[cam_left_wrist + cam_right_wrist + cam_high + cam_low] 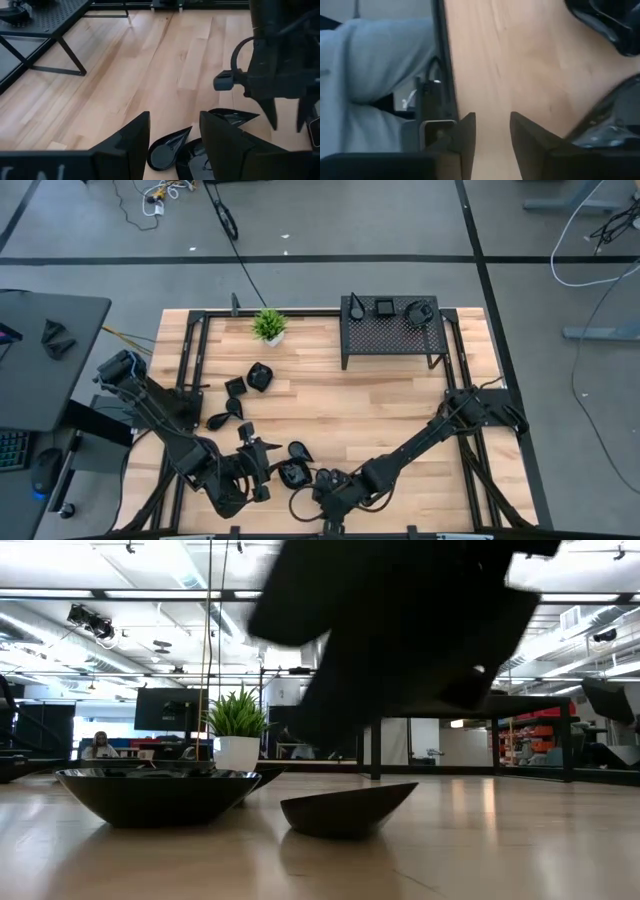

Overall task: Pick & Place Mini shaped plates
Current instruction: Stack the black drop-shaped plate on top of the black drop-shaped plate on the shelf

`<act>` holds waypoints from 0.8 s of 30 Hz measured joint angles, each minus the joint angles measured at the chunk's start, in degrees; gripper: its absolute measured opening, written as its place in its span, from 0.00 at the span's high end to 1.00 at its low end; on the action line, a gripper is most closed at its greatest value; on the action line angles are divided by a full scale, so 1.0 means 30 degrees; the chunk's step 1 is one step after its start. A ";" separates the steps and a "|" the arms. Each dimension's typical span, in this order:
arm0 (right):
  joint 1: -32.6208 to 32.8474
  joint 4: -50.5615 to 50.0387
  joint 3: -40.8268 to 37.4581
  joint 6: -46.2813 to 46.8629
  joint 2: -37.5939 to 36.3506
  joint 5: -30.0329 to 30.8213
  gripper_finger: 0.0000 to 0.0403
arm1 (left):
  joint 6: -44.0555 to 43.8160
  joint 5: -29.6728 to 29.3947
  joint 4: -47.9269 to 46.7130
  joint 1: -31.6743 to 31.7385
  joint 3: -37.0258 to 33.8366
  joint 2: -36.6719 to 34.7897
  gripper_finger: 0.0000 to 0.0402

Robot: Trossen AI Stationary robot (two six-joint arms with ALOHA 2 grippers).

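The desk point(330, 405) was pale wood planks w/ a smooth finish, framed by black metal rails. At the far edge stood a black perforated metal rack point(392, 332) on thin legs, w/ three dark dishes on top, and beside it a small green potted plant point(268, 326) in a white pot.

The plates were glossy black & shallow. A loose group point(240, 395) lay on the left half of the desk: a rounded one, a squarish one, a teardrop. Nearer the front edge, a teardrop plate point(299, 450) and a square-ish plate point(292, 474) sat close together, between the two grippers. In the low view a wide rounded bowl-like plate point(158, 794) and a pointed teardrop one point(348, 808) sat on the wood, rims reflecting the ceiling lights.

Left gripper point(262, 467) hung just left of that front pair; in its wrist view the fingers point(131, 142) stood apart, nothing between them, above the teardrop point(169, 148).

Right gripper point(318, 498) was low at the front edge, by a curved black plate point(300, 502). Its fingers point(465, 135) showed a narrow gap w/ only bare wood visible in it; a glossy plate rim point(607, 125) lay just beside. Not gripping anything visible.
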 joint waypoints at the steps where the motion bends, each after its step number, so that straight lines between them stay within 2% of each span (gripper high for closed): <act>1: 0.0000 -0.0153 -0.0006 0.0006 0.0000 0.0188 0.69 | -0.0003 -0.0002 -0.0012 0.0000 0.0000 0.0000 0.56; 17: -0.0628 -0.4064 -0.0007 -0.0286 -0.0007 0.0813 0.63 | -0.0074 0.0013 -0.0066 -0.0109 0.0000 0.0000 0.56; 24: -0.1292 -0.6536 -0.0009 -0.1107 -0.0073 0.2948 0.62 | -0.0081 0.0013 -0.0077 -0.0109 0.0000 0.0000 0.56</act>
